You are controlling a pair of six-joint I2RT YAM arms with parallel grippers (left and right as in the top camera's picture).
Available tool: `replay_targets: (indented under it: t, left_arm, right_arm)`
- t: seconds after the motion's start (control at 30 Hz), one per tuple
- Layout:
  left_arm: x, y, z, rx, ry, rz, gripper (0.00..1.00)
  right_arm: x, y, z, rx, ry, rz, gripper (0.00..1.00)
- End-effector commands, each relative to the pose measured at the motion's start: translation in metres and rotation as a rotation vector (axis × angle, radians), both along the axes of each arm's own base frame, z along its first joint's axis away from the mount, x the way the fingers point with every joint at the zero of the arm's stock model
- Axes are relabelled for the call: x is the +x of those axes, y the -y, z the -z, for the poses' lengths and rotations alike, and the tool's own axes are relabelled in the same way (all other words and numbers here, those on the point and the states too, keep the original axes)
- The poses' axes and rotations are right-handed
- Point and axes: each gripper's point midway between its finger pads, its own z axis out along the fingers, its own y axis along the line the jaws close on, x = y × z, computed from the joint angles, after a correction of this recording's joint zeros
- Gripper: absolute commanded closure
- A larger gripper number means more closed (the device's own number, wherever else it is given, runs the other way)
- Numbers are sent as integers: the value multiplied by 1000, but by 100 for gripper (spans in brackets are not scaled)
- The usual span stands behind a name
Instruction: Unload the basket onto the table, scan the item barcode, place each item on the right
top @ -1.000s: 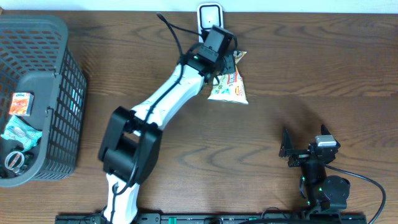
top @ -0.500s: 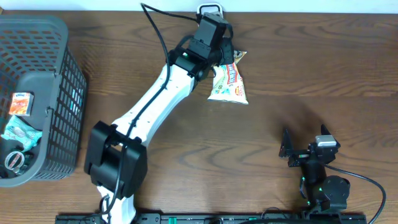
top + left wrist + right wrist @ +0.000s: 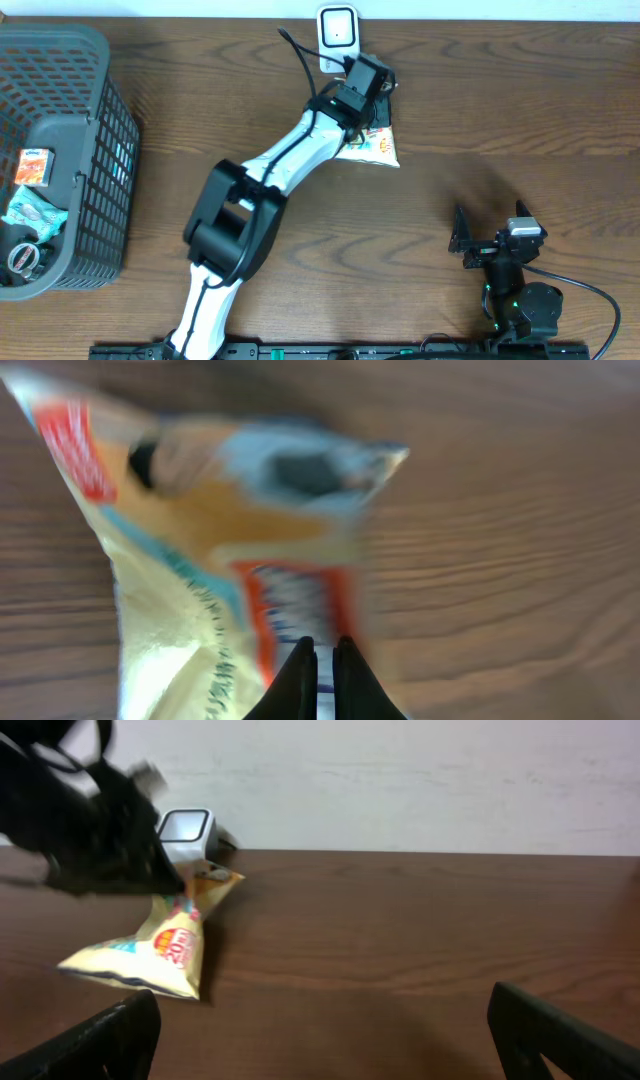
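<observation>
Currently my left tool [image 3: 320,660] is pinched shut on the snack packet [image 3: 200,560] by a thin edge; it could slip before reaching the scanner [image 3: 337,27].

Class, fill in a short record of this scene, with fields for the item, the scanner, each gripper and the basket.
item: snack bag, lying on the table just in front of the scanner
scanner: small white unit at the table's far edge
left gripper: shut and empty, above the snack bag
right gripper: open, empty, well apart from the bag
basket: grey, on the left arm's side, holding a few small items
</observation>
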Motion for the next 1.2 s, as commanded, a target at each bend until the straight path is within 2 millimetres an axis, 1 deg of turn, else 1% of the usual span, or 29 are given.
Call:
replay_targets:
  t: [0.0, 0.07, 0.13, 0.2, 0.27, 0.37, 0.43, 0.5, 0.6, 0.67, 0.73, 0.77, 0.9, 1.0, 1.07, 1.17]
  left_arm:
    - [-2, -2, 38, 57, -40, 12, 92]
    - [-6, -5, 54, 95, -56, 41, 92]
    - [-9, -9, 61, 149, -50, 102, 92]
    - [-9, -11, 59, 174, -36, 137, 92]
    - [-8, -15, 52, 187, -27, 132, 92]
    - [-5, -19, 25, 180, 5, 117, 92]
    - [-3, -17, -4, 153, 51, 113, 92]
    - [-1, -16, -38, 120, 107, 108, 92]
    - [-2, -15, -82, 75, 175, 100, 92]
    - [-4, -14, -93, 56, 187, 96, 92]
    - [-6, -10, -93, 38, 178, 99, 92]
    - [-8, -8, -90, 31, 164, 105, 92]
    - [-26, 8, -71, 7, 86, 181, 92]
    - [-37, 16, -51, 35, 40, 206, 92]
    - [-42, 17, -31, 75, 8, 207, 92]
    - [-47, 12, 3, 151, -43, 194, 92]
  right_arm:
    - [0, -2, 0, -8, 1, -8, 1]
    - [0, -2, 0, -8, 1, -8, 1]
    - [0, -2, 0, -8, 1, -8, 1]
    - [0, -2, 0, -8, 1, -8, 1]
    - [0, -2, 0, -8, 1, -8, 1]
    - [0, -2, 0, -8, 1, -8, 1]
    - [0, -2, 0, -8, 1, -8, 1]
    - [0, -2, 0, -8, 1, -8, 1]
    - [0, -2, 0, -8, 1, -8, 1]
    - [0, -2, 0, -8, 1, -8, 1]
    - [0, -2, 0, -8, 1, -8, 1]
    - [0, -2, 0, -8, 1, -8, 1]
    - [0, -2, 0, -8, 1, -8, 1]
    - [0, -2, 0, -8, 1, -8, 1]
    - [0, -2, 0, -8, 1, -8, 1]
    - [0, -2, 0, -8, 1, -8, 1]
